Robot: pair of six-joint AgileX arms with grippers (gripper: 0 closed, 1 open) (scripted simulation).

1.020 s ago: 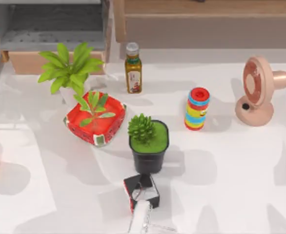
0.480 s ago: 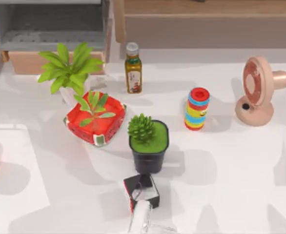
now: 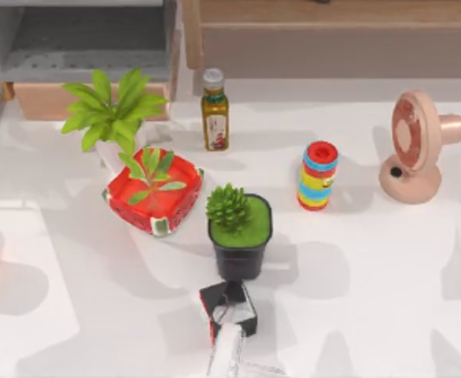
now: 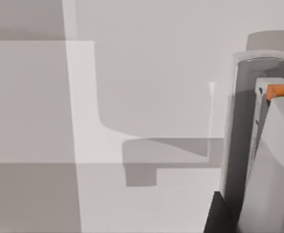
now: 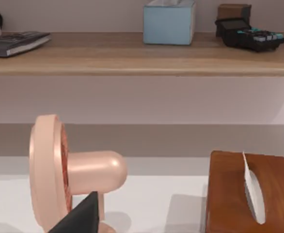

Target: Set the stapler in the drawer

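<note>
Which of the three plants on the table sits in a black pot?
The spiky succulent at the table's middle, in a black pot. The leafy plant near the drawer has a white pot; the third grows in a red watermelon-patterned dish.

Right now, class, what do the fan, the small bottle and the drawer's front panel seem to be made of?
The fan looks like smooth pink plastic, evenly coloured with a soft sheen. The bottle seems glass or clear plastic: amber contents show through under a metal-looking cap. The drawer has a pale tan front that looks like matt wood, though its grain is hard to tell.
</note>
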